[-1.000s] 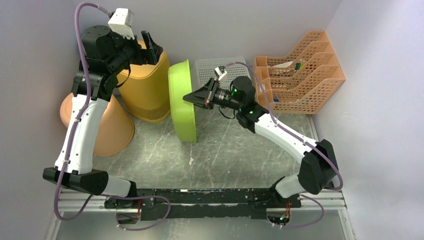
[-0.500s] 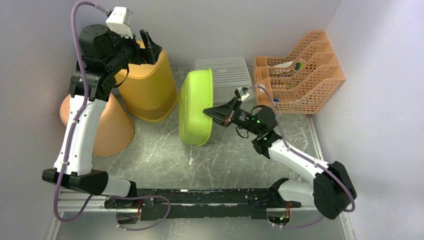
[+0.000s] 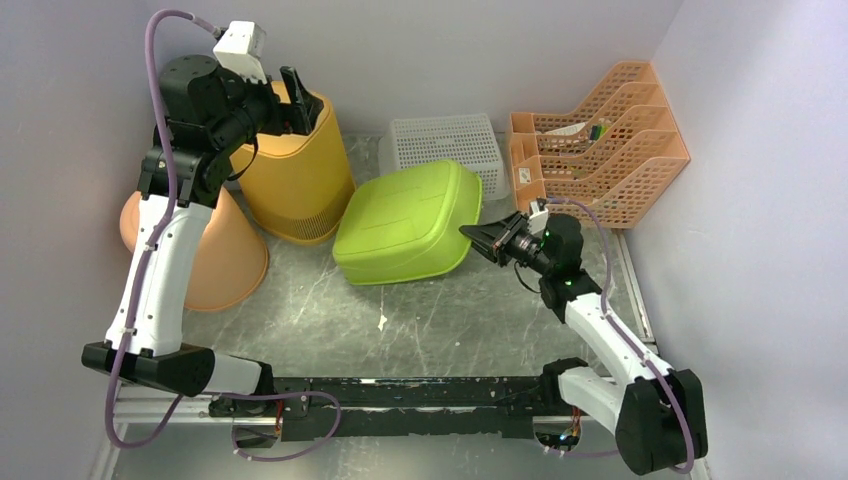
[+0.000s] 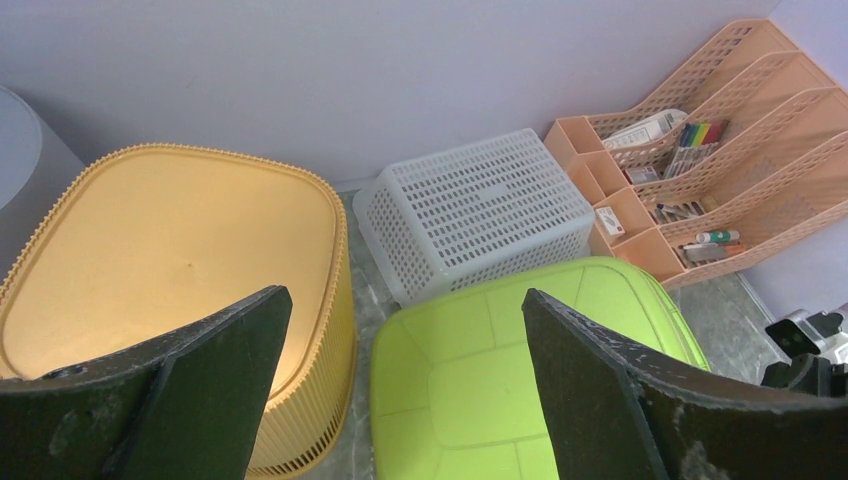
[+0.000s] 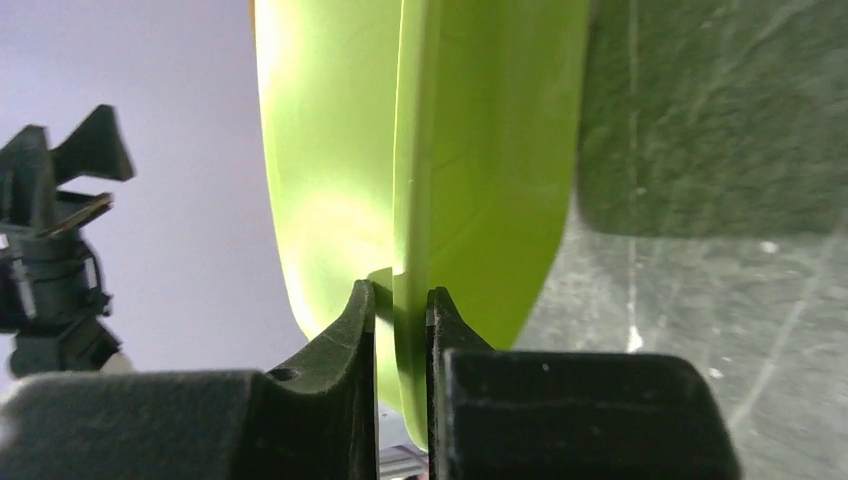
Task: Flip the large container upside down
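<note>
The large container [image 3: 405, 225] is a lime-green tub tilted nearly bottom-up, its right side held up off the table, its ribbed base facing the top camera. My right gripper [image 3: 478, 237] is at its right edge, shut on the rim. In the right wrist view the thin green rim [image 5: 410, 200] runs between the two fingers of the right gripper [image 5: 400, 295]. My left gripper [image 3: 295, 95] hangs open over the yellow bin [image 3: 295, 180], clear of the tub. In the left wrist view the left gripper [image 4: 405, 300] is wide open, and the green container [image 4: 520, 380] shows below it.
The upturned yellow bin [image 4: 170, 260] stands just left of the tub. A white mesh basket [image 3: 445, 140] sits behind it. An orange file rack [image 3: 600, 140] fills the back right. An orange cone-shaped bucket [image 3: 215, 255] stands at the left by the left arm.
The green container stood on its edge and is tipping over toward bottom-up. My right gripper swung right and toward the near side, still on the rim. The left arm barely moved.
</note>
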You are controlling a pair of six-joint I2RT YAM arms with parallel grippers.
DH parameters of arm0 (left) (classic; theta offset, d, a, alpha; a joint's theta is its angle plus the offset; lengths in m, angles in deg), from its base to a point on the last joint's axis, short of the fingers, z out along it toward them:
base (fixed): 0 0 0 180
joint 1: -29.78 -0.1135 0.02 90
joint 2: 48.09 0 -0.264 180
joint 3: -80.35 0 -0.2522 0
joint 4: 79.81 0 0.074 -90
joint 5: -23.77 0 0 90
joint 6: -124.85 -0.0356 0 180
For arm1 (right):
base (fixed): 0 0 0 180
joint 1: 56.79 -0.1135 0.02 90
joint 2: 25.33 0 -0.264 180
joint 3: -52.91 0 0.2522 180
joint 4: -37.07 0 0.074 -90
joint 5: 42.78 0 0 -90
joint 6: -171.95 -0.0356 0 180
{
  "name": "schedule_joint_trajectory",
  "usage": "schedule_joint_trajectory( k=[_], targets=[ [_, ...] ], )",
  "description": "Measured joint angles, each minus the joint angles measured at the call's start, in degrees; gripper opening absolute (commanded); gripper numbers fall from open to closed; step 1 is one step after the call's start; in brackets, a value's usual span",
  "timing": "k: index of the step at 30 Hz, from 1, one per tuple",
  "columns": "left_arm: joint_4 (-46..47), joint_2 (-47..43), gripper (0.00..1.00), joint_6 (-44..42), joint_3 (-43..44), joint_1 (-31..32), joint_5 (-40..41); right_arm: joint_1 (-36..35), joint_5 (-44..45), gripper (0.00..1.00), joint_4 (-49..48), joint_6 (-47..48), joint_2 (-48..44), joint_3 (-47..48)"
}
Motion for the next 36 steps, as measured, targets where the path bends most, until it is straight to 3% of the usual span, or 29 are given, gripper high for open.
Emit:
schedule_joint_trajectory(
  k=[4, 10, 19, 24, 28, 29, 30, 31, 36],
  targets=[
    [0.0, -0.5, 0.99, 0.0, -1.0, 0.0, 0.0, 1.2, 0.7, 0.00, 9.8, 8.4, 2.6, 3.7],
    [0.5, -1.4, 0.99, 0.1, -2.7, 0.0, 0.0, 1.7, 7.7, 0.00, 31.2, 23.1, 14.1, 4.5],
    [1.0, -1.7, 0.99, 0.3, -4.5, 0.0, 0.0, 1.7, 14.6, 0.03, 36.3, 32.2, 18.9, 6.1],
    [1.0, -1.6, 0.99, 0.3, -4.6, 0.0, 0.0, 1.7, 18.7, 0.31, 38.9, 34.7, 21.1, 9.9],
    [1.0, -1.4, 0.99, 0.2, -4.6, 0.0, 0.0, 1.7, 23.5, 0.47, 44.6, 36.9, 20.0, 16.8],
    [1.0, -1.2, 0.99, 0.2, -4.5, 0.0, 0.0, 1.7, 24.6, 0.59, 45.5, 37.5, 19.5, 18.6],
    [1.0, -1.1, 0.99, 0.2, -4.5, 0.0, 0.0, 1.7, 26.2, 0.82, 47.3, 38.5, 18.9, 21.7],
    [1.0, -0.8, 0.99, 0.2, -4.5, 0.0, 0.0, 1.7, 27.3, 0.97, 48.3, 39.3, 18.4, 23.9],
    [0.9, 1.5, 0.99, 0.2, -4.5, 0.0, 0.0, 1.7, 32.1, 1.00, 51.8, 46.3, 18.3, 38.4]
  ],
)
